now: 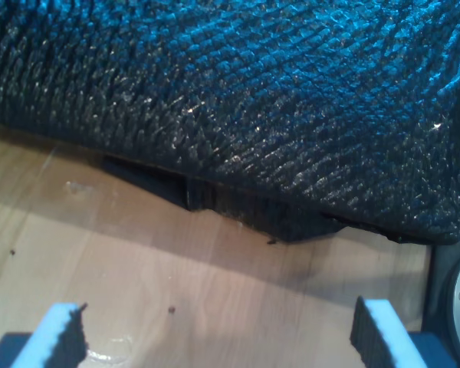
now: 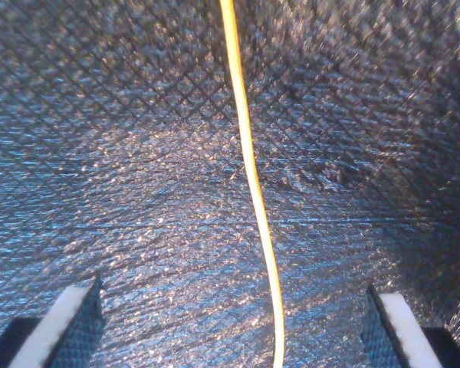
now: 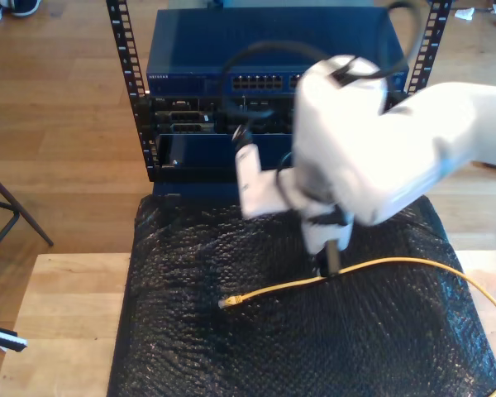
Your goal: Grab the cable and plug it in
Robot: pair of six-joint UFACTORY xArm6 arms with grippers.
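Cable (image 3: pixel 380 266): thin and yellow, lying loose on the black bubble-textured mat (image 3: pixel 231 347) in front of the rack (image 3: pixel 273 91). Its clear plug (image 3: pixel 228 303) rests near the mat's middle, tip toward the exterior view's left. From the plug the line runs toward the exterior view's right, passes under the white arm's tool, then curves round toward that view's lower right corner.

Second wrist view: the cable (image 2: pixel 253 184) runs straight down the middle of the gap of my second gripper (image 2: pixel 238 326). Its fingers (image 2: pixel 69 318) stand wide apart, one on each side, with mat between each finger and the cable. Nothing gripped. Exterior view puts this gripper (image 3: pixel 331 263) over the cable, partway along its run, well apart from the plug. The arm is motion-blurred there, so I cannot tell how high the tips are, but neither touches the cable.

Open room: bare mat on every side of the plug; the rack's port row (image 3: pixel 269 83) sits behind the mat's far edge.

First wrist view: my first gripper (image 1: pixel 218 337) hangs over the pale wooden table (image 1: pixel 138 276), jaws spread wide and empty. The mat's edge (image 1: pixel 253 115) lifts just ahead of it, a dark gap beneath. The exterior view shows wood table (image 3: pixel 58 331) at its left of the mat.
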